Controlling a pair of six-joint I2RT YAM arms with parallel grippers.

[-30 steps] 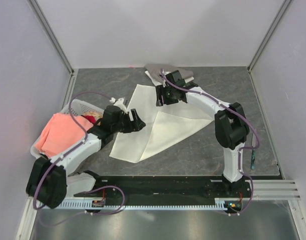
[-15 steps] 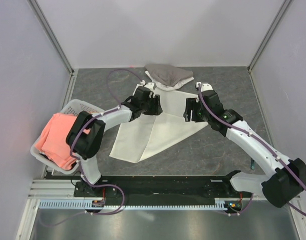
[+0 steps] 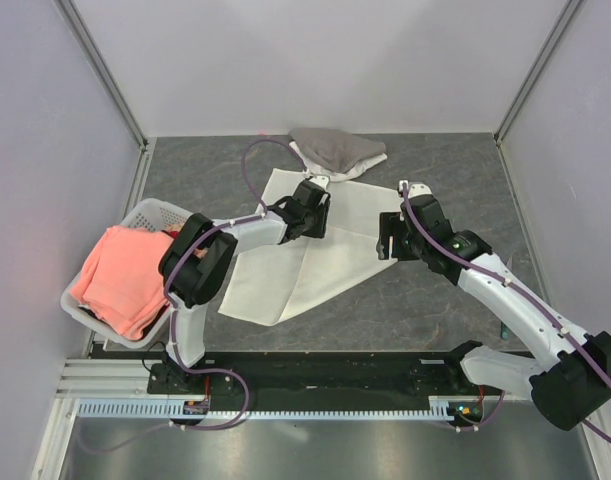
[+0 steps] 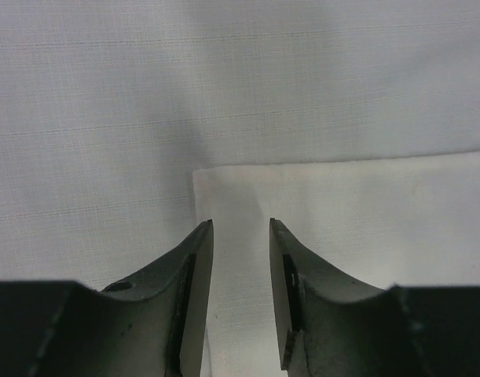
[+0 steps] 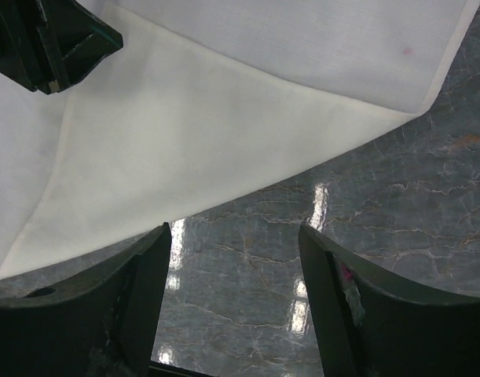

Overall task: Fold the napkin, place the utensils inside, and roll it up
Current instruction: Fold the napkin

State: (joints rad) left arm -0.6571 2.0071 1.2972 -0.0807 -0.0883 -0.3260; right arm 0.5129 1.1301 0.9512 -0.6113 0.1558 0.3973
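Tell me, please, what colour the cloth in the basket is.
Plain salmon pink; the cloth shows best in the top external view.

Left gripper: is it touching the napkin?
Cannot tell. In the left wrist view the left gripper straddles the napkin at its folded corner, but no contact or gap shows plainly.

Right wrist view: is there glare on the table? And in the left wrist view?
Right wrist view: yes, white reflections on the glossy grey marbled table. Left wrist view: no glare; a soft grey shadow on the plain cream-white cloth napkin ahead of the left pincer.
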